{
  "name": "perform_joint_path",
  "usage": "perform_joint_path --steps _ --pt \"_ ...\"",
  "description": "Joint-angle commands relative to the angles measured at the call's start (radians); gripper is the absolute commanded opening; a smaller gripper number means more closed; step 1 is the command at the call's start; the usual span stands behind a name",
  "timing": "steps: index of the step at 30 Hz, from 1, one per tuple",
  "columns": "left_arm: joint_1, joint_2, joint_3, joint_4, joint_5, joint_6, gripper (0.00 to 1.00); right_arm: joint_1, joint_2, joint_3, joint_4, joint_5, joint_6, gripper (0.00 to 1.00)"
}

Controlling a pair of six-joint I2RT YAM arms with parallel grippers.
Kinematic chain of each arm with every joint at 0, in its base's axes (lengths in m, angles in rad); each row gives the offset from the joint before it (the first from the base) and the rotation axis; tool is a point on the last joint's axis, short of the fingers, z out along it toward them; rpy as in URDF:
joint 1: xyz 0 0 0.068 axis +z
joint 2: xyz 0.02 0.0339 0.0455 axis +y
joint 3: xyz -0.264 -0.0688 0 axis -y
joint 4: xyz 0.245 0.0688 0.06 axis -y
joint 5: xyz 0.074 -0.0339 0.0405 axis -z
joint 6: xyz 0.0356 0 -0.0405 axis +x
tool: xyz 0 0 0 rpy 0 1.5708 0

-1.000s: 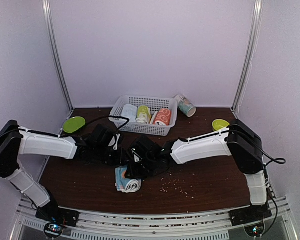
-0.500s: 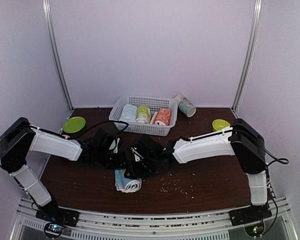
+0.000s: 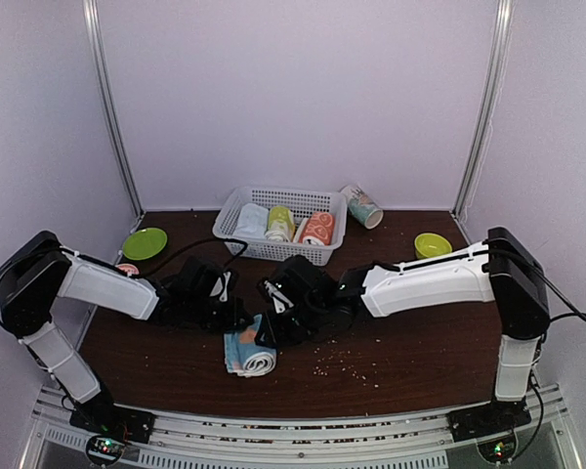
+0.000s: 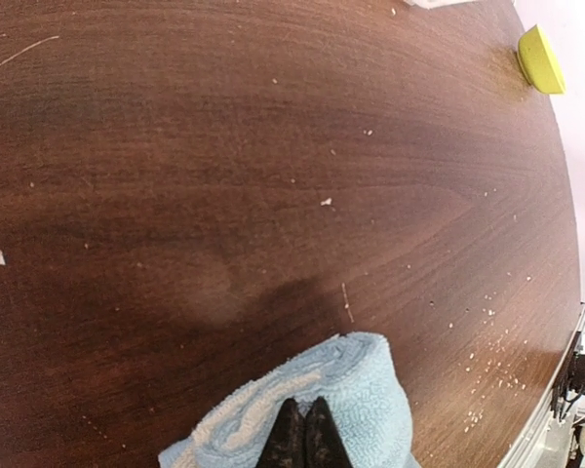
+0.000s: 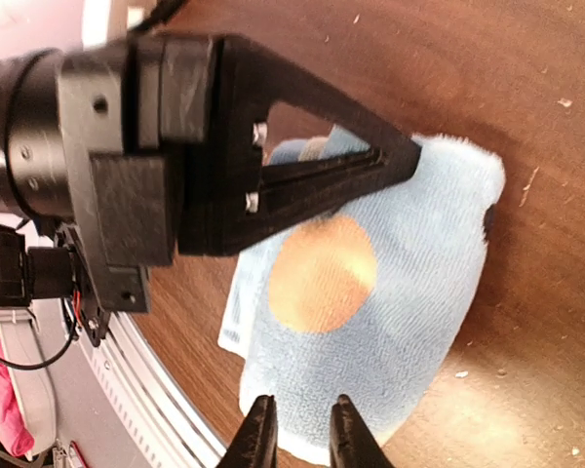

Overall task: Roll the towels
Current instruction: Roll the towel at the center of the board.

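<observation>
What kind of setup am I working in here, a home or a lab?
Most likely a lab test cell rather than a home. Plain walls on metal posts box in a small wooden table. Two arms are mounted on a rail at its near edge. A plastic basket sits at the back.

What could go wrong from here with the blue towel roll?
1. The left end effector, shut, rests its tips on the light blue towel, whose roll looks loose; lifting off might let it spring open.
2. The right end effector hangs over the same towel, right beside the left one, so they could collide.
3. Crumbs lie beside the towel and might get rolled in.
</observation>
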Motion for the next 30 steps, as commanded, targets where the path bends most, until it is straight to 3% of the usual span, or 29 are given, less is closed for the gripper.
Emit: perform_joint_path --steps 1,9,15,23,30 --pt "0.012 -0.023 -0.047 -0.049 -0.022 -0.008 0.00 0.046 0.057 0.073 -0.059 0.008 -0.055 0.19" --pt "0.013 -0.075 -0.094 -0.059 -0.040 -0.014 0.00 0.092 0.208 0.228 -0.245 0.011 -0.122 0.16" --pt "0.012 -0.113 -0.138 -0.054 -0.059 -0.017 0.00 0.104 0.257 0.251 -0.325 0.032 -0.126 0.18" --pt "0.013 -0.148 -0.194 0.007 -0.064 -0.016 0.00 0.076 0.052 0.102 -0.157 0.011 -0.079 0.41" --pt "0.013 -0.199 -0.236 0.033 -0.087 0.006 0.00 -0.033 -0.062 -0.117 0.168 -0.122 0.068 0.52"
